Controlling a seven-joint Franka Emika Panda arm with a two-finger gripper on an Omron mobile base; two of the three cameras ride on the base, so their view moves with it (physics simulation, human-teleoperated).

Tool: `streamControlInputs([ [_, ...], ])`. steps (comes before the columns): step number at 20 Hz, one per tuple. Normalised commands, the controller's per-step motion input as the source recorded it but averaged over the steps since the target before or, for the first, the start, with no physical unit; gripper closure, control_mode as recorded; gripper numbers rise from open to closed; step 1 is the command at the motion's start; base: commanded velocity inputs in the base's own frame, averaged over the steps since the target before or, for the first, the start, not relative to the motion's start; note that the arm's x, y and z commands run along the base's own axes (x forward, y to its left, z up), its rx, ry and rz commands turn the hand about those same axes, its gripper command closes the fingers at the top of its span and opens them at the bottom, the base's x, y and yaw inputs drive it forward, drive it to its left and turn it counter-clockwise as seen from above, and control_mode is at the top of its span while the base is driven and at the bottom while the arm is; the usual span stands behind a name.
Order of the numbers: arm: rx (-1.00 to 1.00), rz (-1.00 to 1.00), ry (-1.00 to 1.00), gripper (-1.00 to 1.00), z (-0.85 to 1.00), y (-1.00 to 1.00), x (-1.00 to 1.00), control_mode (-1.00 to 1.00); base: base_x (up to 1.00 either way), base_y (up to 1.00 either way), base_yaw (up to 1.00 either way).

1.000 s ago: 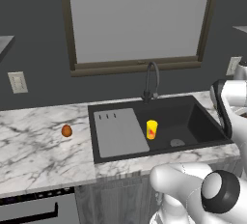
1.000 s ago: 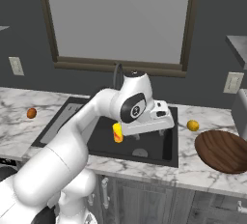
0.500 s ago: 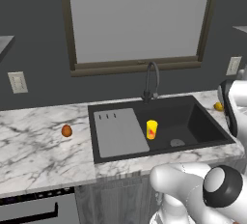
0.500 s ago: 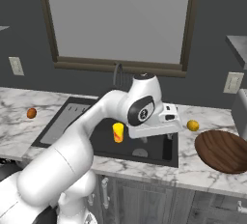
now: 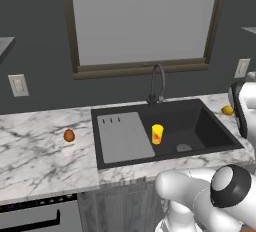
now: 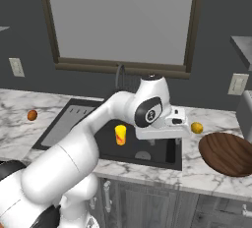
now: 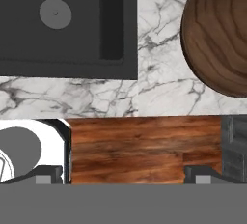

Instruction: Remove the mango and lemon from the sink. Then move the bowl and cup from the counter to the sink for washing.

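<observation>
The yellow cup [image 5: 157, 134] [image 6: 120, 134] stands upright in the black sink [image 5: 210, 131] [image 6: 167, 153], just right of the grey drainboard. The mango [image 5: 69, 135] [image 6: 32, 115] lies on the marble counter [image 5: 35, 156] left of the sink. On the counter right of the sink rests the lemon [image 5: 228, 110] [image 6: 197, 128]. The dark wooden bowl [image 6: 229, 153] [image 7: 219, 35] sits further right, near the front edge. My gripper [image 7: 123, 175] hangs open and empty above the sink's right front corner, pointing down, left of the bowl.
A dark arched faucet [image 5: 157, 83] rises behind the basin. The round drain [image 7: 55, 13] lies in the sink's floor. A dark appliance [image 6: 246, 114] stands at the counter's far right. Below the counter edge is wooden floor [image 7: 144, 146].
My hand has swung right, away from the cup and across the basin to its right edge, nearer the bowl. The cup stays upright in the sink; the fruits have not moved.
</observation>
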Motion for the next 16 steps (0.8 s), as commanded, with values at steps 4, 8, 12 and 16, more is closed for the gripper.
streamControlInputs([
  [4, 0.0, -0.1, 0.0, -1.0, -0.01, -0.11, -0.01, -1.0, 0.0, 0.0, 0.0],
  [8, 0.0, -0.09, 0.0, -1.0, -0.04, -0.14, 0.0, -1.0, 0.0, 0.0, 0.0],
  [12, -0.01, -0.05, 0.0, -1.0, -0.05, -0.19, 0.0, -1.0, 0.0, 0.0, 0.0],
  [16, -0.03, -0.02, 0.0, -1.0, -0.1, -0.14, 0.0, -1.0, 0.0, 0.0, 0.0],
])
